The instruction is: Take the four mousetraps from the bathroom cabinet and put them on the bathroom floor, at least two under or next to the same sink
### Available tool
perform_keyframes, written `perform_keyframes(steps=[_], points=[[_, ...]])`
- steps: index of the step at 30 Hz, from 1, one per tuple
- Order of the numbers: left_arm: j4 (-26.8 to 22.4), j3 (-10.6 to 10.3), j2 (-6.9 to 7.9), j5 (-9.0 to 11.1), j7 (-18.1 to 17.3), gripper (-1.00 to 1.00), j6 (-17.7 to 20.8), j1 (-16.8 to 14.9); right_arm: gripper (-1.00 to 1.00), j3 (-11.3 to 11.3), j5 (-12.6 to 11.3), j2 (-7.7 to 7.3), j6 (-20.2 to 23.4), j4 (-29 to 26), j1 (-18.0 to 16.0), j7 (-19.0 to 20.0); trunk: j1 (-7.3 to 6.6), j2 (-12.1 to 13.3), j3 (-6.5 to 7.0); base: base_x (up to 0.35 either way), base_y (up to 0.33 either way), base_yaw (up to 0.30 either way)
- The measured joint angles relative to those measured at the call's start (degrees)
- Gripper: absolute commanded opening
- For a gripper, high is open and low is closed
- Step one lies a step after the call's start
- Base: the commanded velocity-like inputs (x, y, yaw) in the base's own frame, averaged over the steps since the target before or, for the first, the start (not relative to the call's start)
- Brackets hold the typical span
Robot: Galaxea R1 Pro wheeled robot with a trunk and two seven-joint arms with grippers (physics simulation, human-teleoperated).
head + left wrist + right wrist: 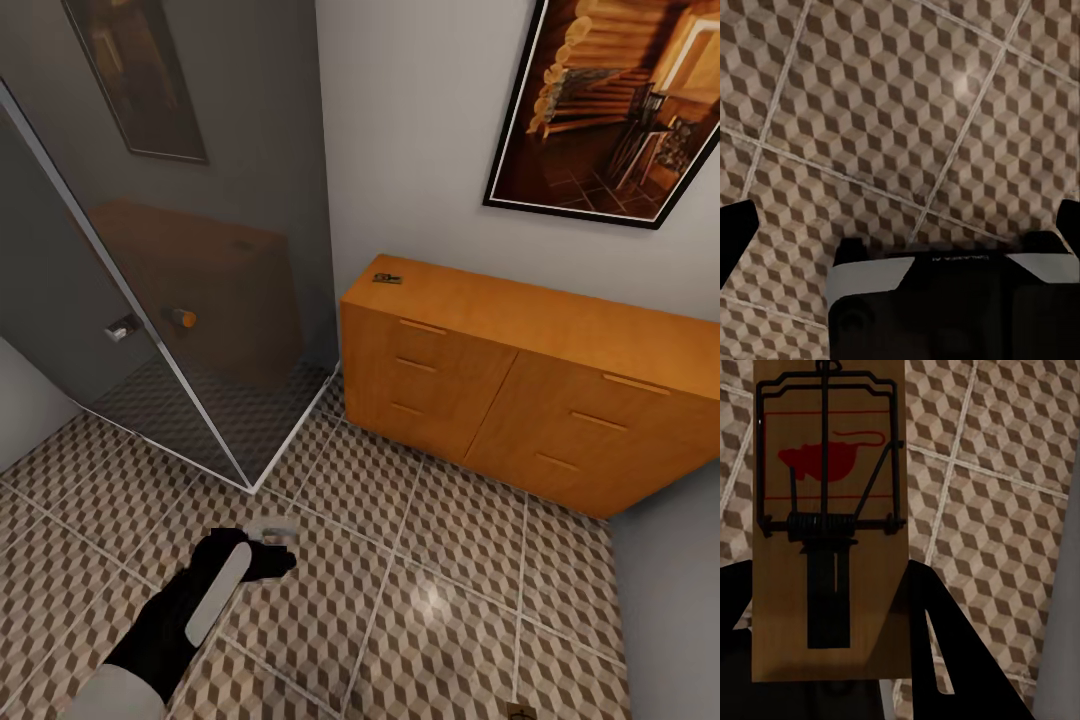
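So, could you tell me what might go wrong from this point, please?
1. The mousetrap sticks far out of the right gripper, held near one end, so it could slip or tip.
2. Another mousetrap lies near the cabinet top's edge; a careless grasp could knock it off.
3. No sink is in sight, so a drop here may land far from it.

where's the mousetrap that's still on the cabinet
In the head view, one mousetrap lies on top of the cabinet, at its back left corner by the wall, close to the glass shower panel.
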Motion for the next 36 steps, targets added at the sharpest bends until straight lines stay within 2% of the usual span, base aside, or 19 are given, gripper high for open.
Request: perform_keyframes(steps=[3,4,6,8,10,13,14,17,23,32,35,36], points=[[-1.3,1.0,-0.36,0.0,0.0,1.0,2.5,-7.6,-1.0,0.0,0.0,0.0,0.0,0.0,0.0,0.0,0.0,0.0,0.0,0.0,0.0,0.0],[-1.1,1.1,-0.41,0.0,0.0,1.0,2.7,-9.3,-1.0,0.0,0.0,0.0,0.0,0.0,0.0,0.0,0.0,0.0,0.0,0.0,0.0,0.0],[0.8,1.3,-0.76,0.0,0.0,1.0,3.3,-14.5,-1.0,0.0,0.0,0.0,0.0,0.0,0.0,0.0,0.0,0.0,0.0,0.0,0.0,0.0],[2.3,1.4,-1.26,0.1,0.0,1.0,3.5,-17.2,-1.0,0.0,0.0,0.0,0.0,0.0,0.0,0.0,0.0,0.0,0.0,0.0,0.0,0.0],[5.7,1.4,-2.94,0.2,0.1,1.0,3.7,-22.0,-1.0,0.0,0.0,0.0,0.1,0.0,0.0,0.0,0.0,0.0,0.0,0.0,0.0,0.0],[9.0,1.4,-4.41,0.1,0.0,1.0,3.8,-25.5,-1.0,0.0,0.0,0.0,0.1,0.0,0.0,0.0,0.0,0.0,0.0,0.0,0.0,0.0],[12.2,1.4,-5.48,0.1,0.1,1.0,3.8,-28.6,-1.0,0.0,0.0,0.0,0.1,0.0,0.0,0.0,0.01,0.0,0.01,0.0,0.0,0.0],[15.8,1.4,-6.67,0.0,0.1,1.0,3.8,-33.4,-1.0,0.0,0.0,0.0,0.1,0.0,0.0,0.0,0.0,0.0,0.0,0.0,0.0,0.0],[17.1,1.4,-7.88,0.1,0.0,1.0,4.5,-36.3,-1.0,0.0,0.0,0.0,0.1,0.0,0.0,0.0,0.0,0.0,-0.01,0.0,0.0,0.0],[15.6,0.3,-7.29,0.2,-0.3,1.0,4.9,-36.8,-1.0,0.1,0.0,0.03,0.0,0.0,0.0,0.1,0.0,0.0,-0.01,0.0,0.0,0.0],[15.5,-1.8,-7.27,0.2,-0.4,1.0,4.9,-36.8,-1.0,0.1,0.0,0.07,0.0,0.0,0.0,0.1,0.0,0.0,-0.01,0.0,0.0,-0.002],[15.5,-3.2,-7.24,0.2,-0.4,1.0,4.9,-36.8,-1.0,0.1,0.0,0.08,0.0,0.0,0.0,0.1,0.0,0.0,-0.01,0.0,0.0,-0.039]])
